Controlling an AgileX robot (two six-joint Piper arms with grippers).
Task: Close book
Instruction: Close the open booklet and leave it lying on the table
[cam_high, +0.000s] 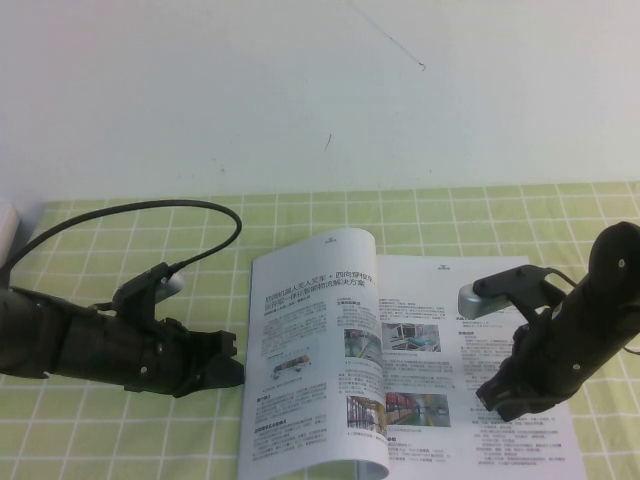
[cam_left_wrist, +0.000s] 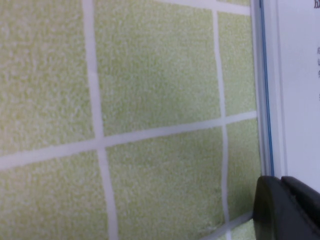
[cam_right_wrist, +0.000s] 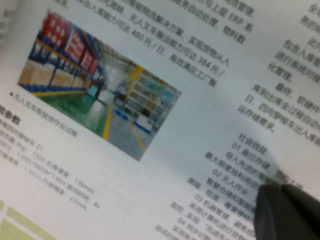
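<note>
Green checked cloth (cam_high: 100, 440) covers my table. My left gripper (cam_high: 228, 365) lies low just beside the left edge of the open book (cam_high: 310, 340). My right gripper (cam_high: 497, 393) is over its right page. I cannot tell whether either is open or closed.

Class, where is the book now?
High view, centre-right on the checked cloth: book lies open, left tool beside its left edge, right tool over its right page.

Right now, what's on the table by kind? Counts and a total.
Open book: 1
Green checked cloth: 1, under the book
Grippers: 2, left gripper low by the book's left edge, right gripper over its right page
Black cable: 1, looping behind the left arm
Total: 5
</note>
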